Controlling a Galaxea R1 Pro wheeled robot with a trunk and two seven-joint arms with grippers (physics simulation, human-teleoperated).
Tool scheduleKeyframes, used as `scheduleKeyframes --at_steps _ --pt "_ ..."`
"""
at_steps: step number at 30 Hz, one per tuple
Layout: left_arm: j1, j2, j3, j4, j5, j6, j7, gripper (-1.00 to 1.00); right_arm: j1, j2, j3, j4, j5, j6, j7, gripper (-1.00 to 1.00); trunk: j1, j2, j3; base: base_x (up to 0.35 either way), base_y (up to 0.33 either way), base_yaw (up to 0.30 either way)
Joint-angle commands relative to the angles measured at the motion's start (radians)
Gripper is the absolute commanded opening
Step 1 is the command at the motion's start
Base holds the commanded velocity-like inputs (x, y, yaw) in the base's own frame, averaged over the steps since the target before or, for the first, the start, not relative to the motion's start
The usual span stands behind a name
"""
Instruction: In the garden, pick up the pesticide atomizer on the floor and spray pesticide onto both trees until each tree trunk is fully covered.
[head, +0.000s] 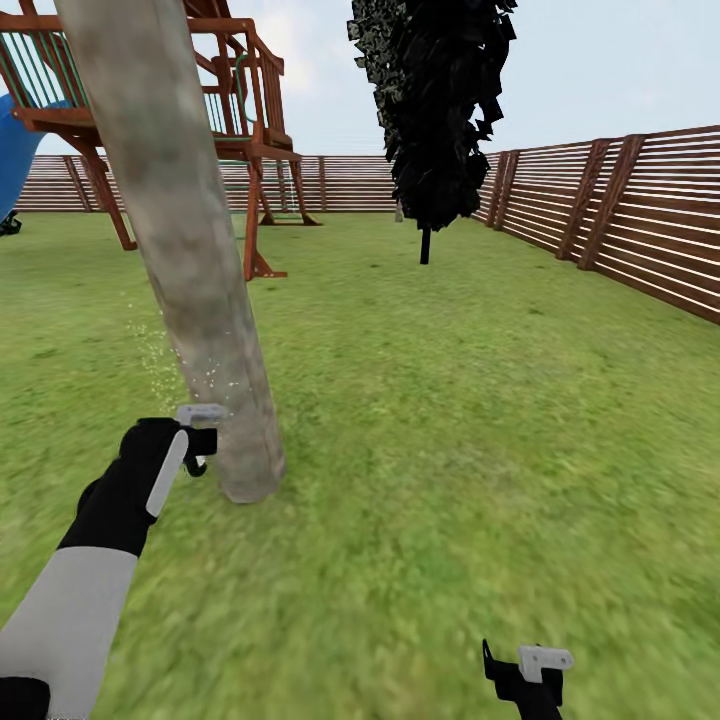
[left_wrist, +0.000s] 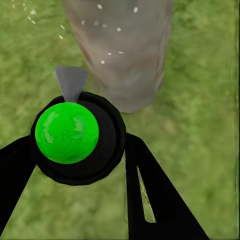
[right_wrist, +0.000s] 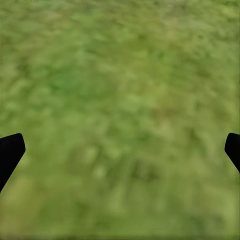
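The thick grey-beige tree trunk (head: 190, 270) leans up from the lawn at the left of the head view. My left gripper (head: 199, 442) is right beside the trunk's base, shut on the pesticide atomizer (head: 201, 414). White spray specks hang in the air by the trunk. In the left wrist view the atomizer (left_wrist: 75, 135) is a round black body with a bright green cap and a grey nozzle, clamped in my left gripper (left_wrist: 75, 155) and pointing at the trunk (left_wrist: 122, 55). My right gripper (head: 528, 665) is low over the grass, open and holding nothing, its black fingertips (right_wrist: 10, 152) wide apart.
A black-leaved tree with a thin dark trunk (head: 435, 110) stands mid-lawn behind. A wooden play tower (head: 240, 100) with a blue slide (head: 15, 150) is at the back left. A brown slatted fence (head: 620, 210) runs along the right and the back. Grass (head: 480, 400) spreads right of the trunk.
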Motion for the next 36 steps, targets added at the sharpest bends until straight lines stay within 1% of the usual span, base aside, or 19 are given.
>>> scheduleKeyframes --at_steps 1,3,5,8,11,13,15,16,21,24,26,27,30,31,34,36 --pt "-0.002 -0.006 -0.001 -0.002 -0.005 0.001 0.000 -1.00 0.000 0.000 0.000 0.000 0.000 0.000 0.000 1.00 0.000 0.000 0.000 0.000 0.000 0.000" --pt "-0.009 -0.014 -0.003 -0.025 -0.003 0.007 0.000 -1.00 0.000 0.000 0.000 0.000 0.000 0.000 0.000 1.00 0.000 0.000 0.000 0.000 0.000 0.000" --pt "-0.010 -0.014 -0.005 -0.053 -0.003 0.010 0.000 -1.00 0.000 0.000 0.000 0.000 0.000 0.000 0.000 1.00 0.000 0.000 0.000 0.000 0.000 0.000" --pt "-0.013 -0.001 -0.001 -0.066 -0.006 0.015 0.000 -1.00 0.000 0.000 0.000 0.000 0.000 0.000 0.000 1.00 0.000 0.000 0.000 0.000 0.000 0.000" --pt "-0.029 0.013 0.003 -0.067 -0.009 0.016 0.001 -1.00 0.000 0.000 0.000 0.000 0.000 0.000 0.000 1.00 0.000 0.000 0.000 0.000 0.000 0.000" --pt "-0.030 0.019 0.004 -0.066 -0.011 0.016 0.001 -1.00 0.000 0.000 0.000 0.000 0.000 0.000 0.000 1.00 0.000 0.000 0.000 0.000 0.000 0.000" --pt "-0.031 0.036 0.005 -0.066 -0.010 0.016 0.002 -1.00 0.000 0.000 0.000 0.000 0.000 0.000 0.000 1.00 0.000 0.000 0.000 0.000 0.000 0.000" --pt "-0.031 0.038 0.004 -0.067 -0.008 0.016 0.001 -1.00 0.000 0.000 0.000 0.000 0.000 0.000 0.000 1.00 0.000 0.000 0.000 0.000 0.000 0.000" --pt "-0.022 0.012 -0.004 -0.078 -0.001 0.017 0.000 -1.00 0.000 0.000 0.000 0.000 0.000 0.000 0.000 1.00 0.000 0.000 0.000 0.000 0.000 0.000" --pt "-0.018 0.012 -0.001 -0.079 0.001 0.016 0.000 -1.00 0.000 0.000 0.000 0.000 0.000 0.000 0.000 1.00 0.000 0.000 0.000 0.000 0.000 0.000" --pt "-0.016 0.029 0.004 -0.069 -0.004 0.016 0.000 -1.00 0.000 0.000 0.000 0.000 0.000 0.000 0.000 1.00 0.000 0.000 0.000 0.000 0.000 0.000" --pt "-0.015 0.042 0.005 -0.066 -0.005 0.016 0.000 -1.00 0.000 0.000 0.000 0.000 0.000 0.000 0.000 1.00 0.000 0.000 0.000 0.000 0.000 0.000" --pt "-0.015 0.092 0.006 -0.052 -0.005 0.016 -0.001 -1.00 0.000 0.000 0.000 0.000 0.000 0.000 0.000 1.00 0.000 0.000 0.000 0.000 0.000 0.000" --pt "-0.015 0.097 0.007 -0.050 -0.005 0.016 0.000 -1.00 0.000 0.001 0.000 0.000 0.000 0.000 0.000 1.00 0.000 0.000 0.000 0.000 0.000 0.000" --pt "-0.022 0.100 0.008 -0.048 -0.005 0.015 0.000 -1.00 0.000 0.000 0.000 0.000 0.000 0.000 0.000 1.00 0.000 0.000 0.000 0.000 0.000 0.000" --pt "-0.030 0.099 0.023 -0.049 -0.007 0.016 0.000 -1.00 0.000 0.001 0.000 0.000 0.000 0.000 0.000 1.00 0.000 0.000 0.000 0.000 0.000 0.000"
